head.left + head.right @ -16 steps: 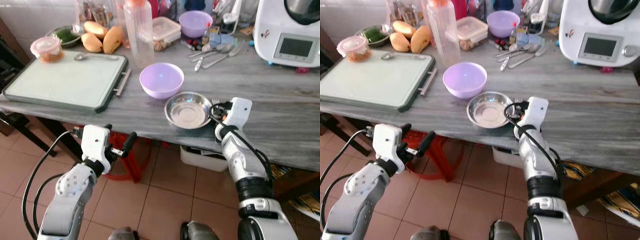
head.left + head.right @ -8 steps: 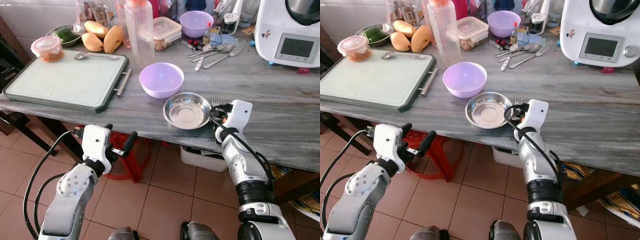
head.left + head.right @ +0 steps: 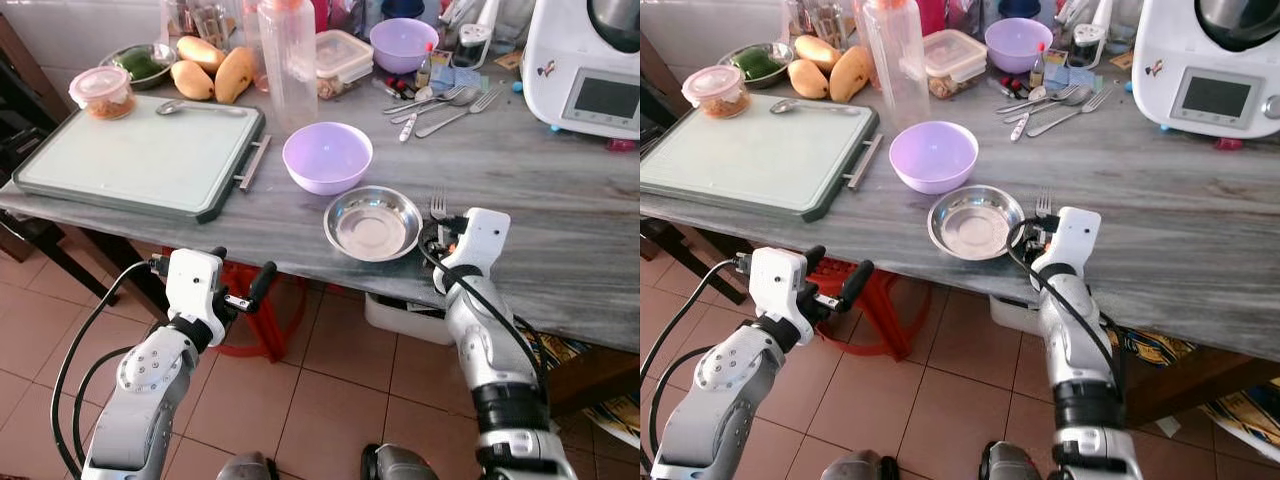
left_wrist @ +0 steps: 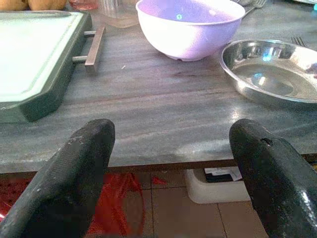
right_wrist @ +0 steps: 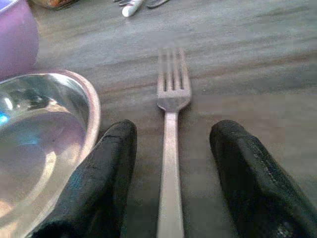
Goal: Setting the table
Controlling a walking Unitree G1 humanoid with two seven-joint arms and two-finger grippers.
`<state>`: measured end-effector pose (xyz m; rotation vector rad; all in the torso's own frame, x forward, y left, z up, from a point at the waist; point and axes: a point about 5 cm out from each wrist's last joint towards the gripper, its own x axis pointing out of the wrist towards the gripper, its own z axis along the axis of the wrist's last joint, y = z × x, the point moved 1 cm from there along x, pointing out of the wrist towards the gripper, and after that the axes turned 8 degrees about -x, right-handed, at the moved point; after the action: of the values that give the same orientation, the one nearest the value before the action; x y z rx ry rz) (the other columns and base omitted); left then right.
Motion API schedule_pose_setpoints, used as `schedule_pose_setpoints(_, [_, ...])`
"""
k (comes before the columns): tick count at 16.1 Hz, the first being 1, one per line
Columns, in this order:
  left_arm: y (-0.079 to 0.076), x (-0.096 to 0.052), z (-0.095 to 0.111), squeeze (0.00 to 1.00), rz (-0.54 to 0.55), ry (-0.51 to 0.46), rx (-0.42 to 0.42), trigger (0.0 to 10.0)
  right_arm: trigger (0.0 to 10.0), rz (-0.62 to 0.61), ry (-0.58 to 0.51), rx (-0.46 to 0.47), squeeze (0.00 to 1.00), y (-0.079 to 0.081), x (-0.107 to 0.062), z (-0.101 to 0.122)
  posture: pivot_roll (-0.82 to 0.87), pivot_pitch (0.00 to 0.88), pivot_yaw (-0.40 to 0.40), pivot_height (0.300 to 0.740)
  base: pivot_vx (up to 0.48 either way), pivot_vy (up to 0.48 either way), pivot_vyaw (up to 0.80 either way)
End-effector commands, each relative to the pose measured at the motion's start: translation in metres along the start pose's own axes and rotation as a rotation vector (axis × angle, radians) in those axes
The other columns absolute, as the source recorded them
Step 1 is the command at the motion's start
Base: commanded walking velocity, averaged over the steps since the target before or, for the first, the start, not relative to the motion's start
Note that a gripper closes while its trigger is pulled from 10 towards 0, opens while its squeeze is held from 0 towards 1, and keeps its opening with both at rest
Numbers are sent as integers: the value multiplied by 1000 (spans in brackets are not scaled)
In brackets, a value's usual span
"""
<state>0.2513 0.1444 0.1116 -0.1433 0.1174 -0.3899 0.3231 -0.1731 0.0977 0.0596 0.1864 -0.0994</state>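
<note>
1. Fork (image 5: 169,148) lies flat on the grey table (image 3: 560,200), its handle running between the two parted fingers (image 5: 99,178) of the right gripper (image 5: 171,173); neither finger touches it, so it appears set down rather than held.
2. Steel bowl (image 5: 34,134) sits just outside one finger, its rim near the fork, a pairing that suits a place setting.
3. Purple bowl (image 3: 327,157) stands beyond the steel bowl.
4. Left gripper (image 4: 173,163) hovers just in front of the table edge, fingers spread wide and empty, facing both bowls, probably waiting.
</note>
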Motion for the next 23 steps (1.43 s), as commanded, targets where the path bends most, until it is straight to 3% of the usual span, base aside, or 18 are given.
schedule_pose_setpoints(1, [0, 1, -1, 0, 8, 1, 7, 10000, 10000, -71, 148, 20, 1000, -13, -10, -32, 50, 76, 64, 740, 0, 0, 0])
schedule_pose_setpoints(7, [-2, 3, -4, 0, 8, -9, -8, 10000, 10000, -158, -3, 13, 1000, -22, -27, -9, 35, 47, 59, 740, 0, 0, 0])
schedule_pose_setpoints(11, [-3, 5, -6, 0, 9, -15, -19, 10000, 10000, -164, -46, -11, 1000, -22, -36, -3, 17, 16, 51, 740, 0, 0, 0])
schedule_pose_setpoints(14, [-5, 10, -7, 0, 11, -36, -33, 10000, 10000, -143, -142, -105, 1000, -20, -46, 6, -1, 0, 42, 740, 0, 0, 0])
schedule_pose_setpoints(16, [-2, 11, -8, 0, 32, -54, -47, 10000, 10000, -91, -196, -184, 1000, -12, -50, 9, -12, 0, 51, 740, 0, 0, 0])
schedule_pose_setpoints(19, [1, 9, -11, 0, 61, -51, -55, 10000, 10000, -24, -228, -208, 1000, -1, -53, 11, -26, 0, 57, 740, 0, 0, 0])
schedule_pose_setpoints(23, [2, 23, -5, 0, 68, -90, -49, 10000, 10000, 298, -179, -201, 1000, 43, -49, 4, -26, 0, 38, 740, 0, 0, 0])
